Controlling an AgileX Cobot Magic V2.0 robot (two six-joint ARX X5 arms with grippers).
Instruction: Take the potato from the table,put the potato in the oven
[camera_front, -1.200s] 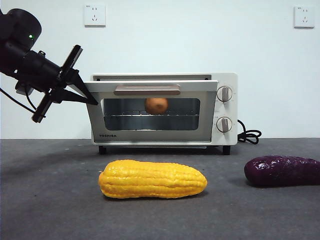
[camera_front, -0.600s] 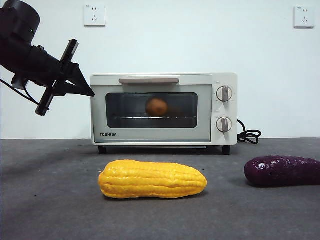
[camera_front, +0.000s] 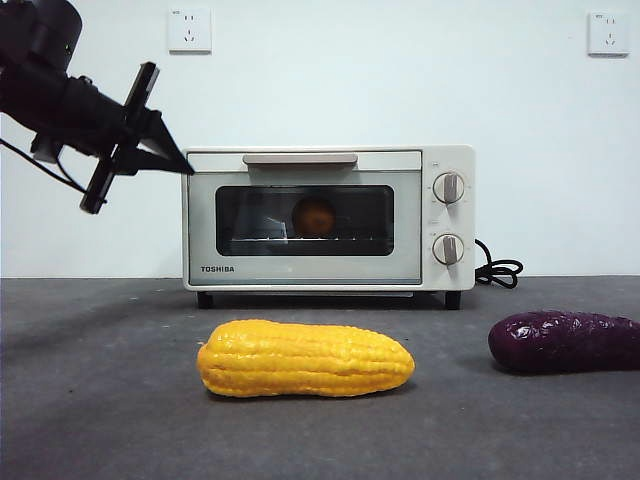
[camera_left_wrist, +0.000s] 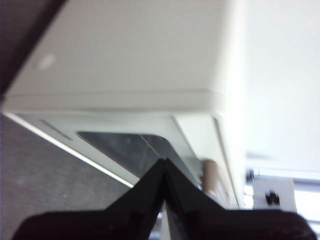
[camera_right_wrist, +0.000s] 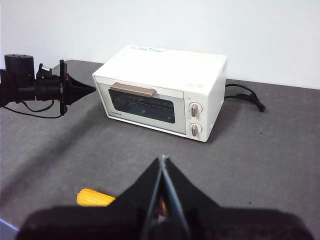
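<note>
The oven (camera_front: 328, 220) is standing on the table (camera_front: 100, 400) against the white wall, its door sitting closed. The potato (camera_front: 314, 216) is showing through the dark glass, resting on the wire rack inside. A black gripper (camera_front: 186, 170) is reaching in from the upper left, its jaws pressed together and its tip meeting the oven's top left corner. A corn cob (camera_front: 305, 358) is lying in front of the oven, and a purple vegetable (camera_front: 565, 342) is lying at the right edge.
</note>
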